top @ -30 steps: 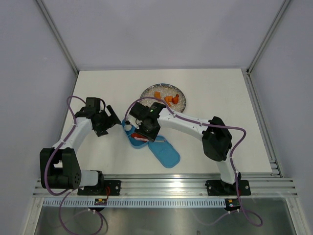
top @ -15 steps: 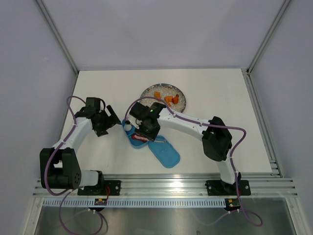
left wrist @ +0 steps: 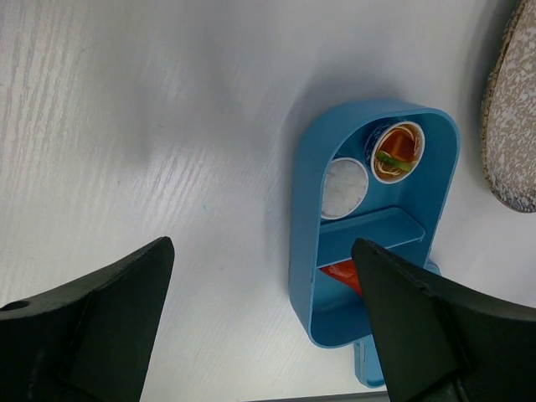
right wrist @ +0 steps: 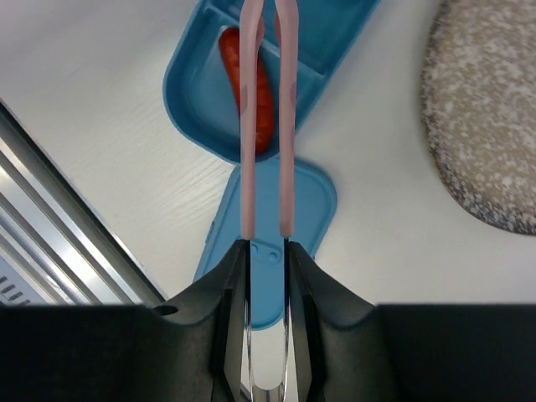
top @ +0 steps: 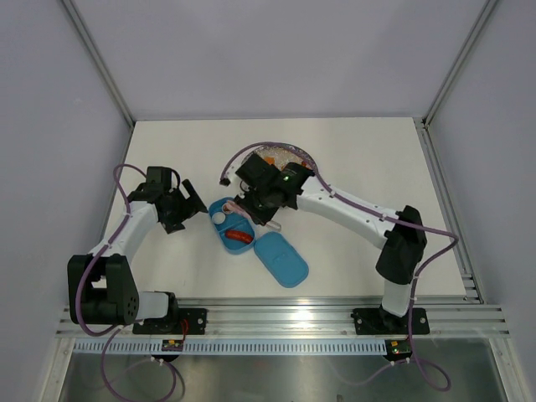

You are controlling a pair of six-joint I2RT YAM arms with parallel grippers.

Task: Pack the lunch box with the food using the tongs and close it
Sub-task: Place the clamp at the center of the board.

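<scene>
Looking along the right wrist view, we see the right gripper (right wrist: 266,251) clamped on the tongs (right wrist: 249,126). Their two pink arms run almost parallel, a narrow gap between them, above the lunch box (right wrist: 188,92). The red sausage (right wrist: 264,117) lies in the compartment next to the lid (right wrist: 306,201), which lies flat against the box's end. Past the divider sit the white ball (left wrist: 344,186) and a small cup of orange food (left wrist: 398,152). The left gripper (left wrist: 261,247) hangs beside the box, jaws spread wide and empty. The speckled plate (right wrist: 486,126) lies near
</scene>
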